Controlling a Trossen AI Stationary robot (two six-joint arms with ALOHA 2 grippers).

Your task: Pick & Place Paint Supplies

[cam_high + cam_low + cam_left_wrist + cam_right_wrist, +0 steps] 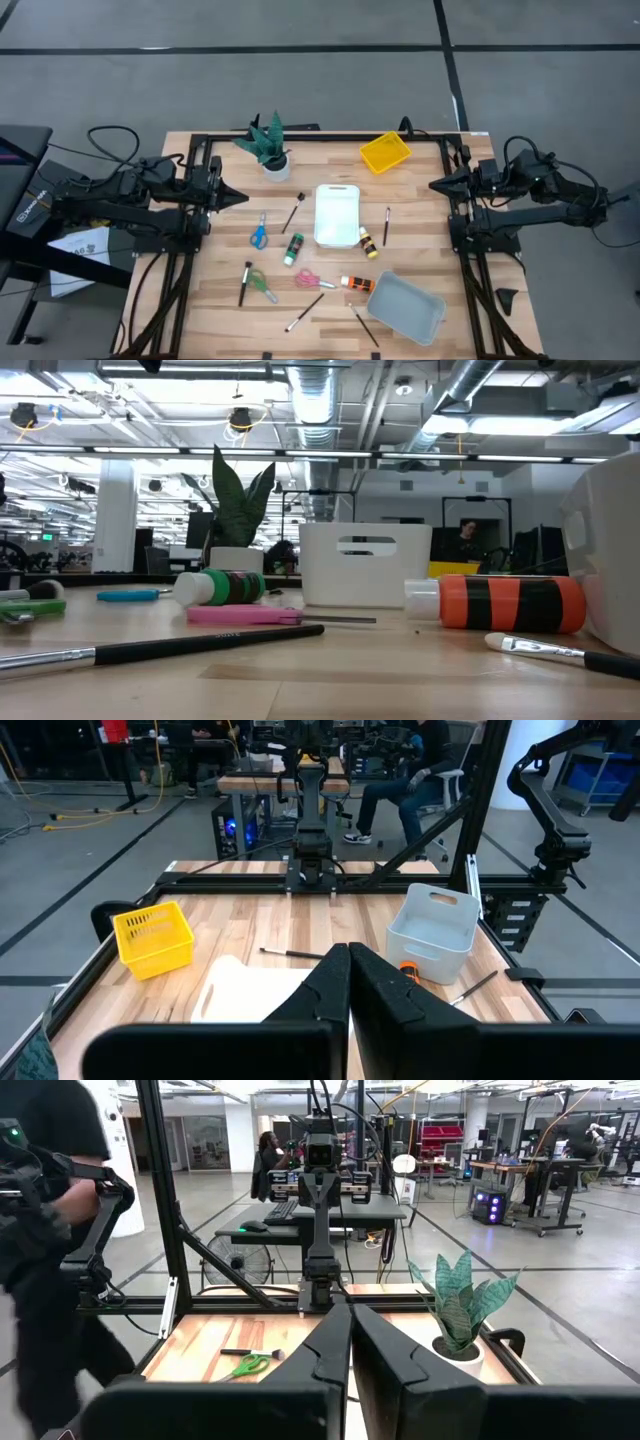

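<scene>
left gripper: left of frame, fingers pressed together
right gripper: right of frame, pressed together
scissors: centre-left, untouched

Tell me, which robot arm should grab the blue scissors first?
Probably the left. The blue scissors lie on the left half of the table, close to the left gripper. The right gripper waits across the table, past the white tray.

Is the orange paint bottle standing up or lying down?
Lying down. The orange paint bottle rests on its side on the table, white cap pointing sideways.
</scene>
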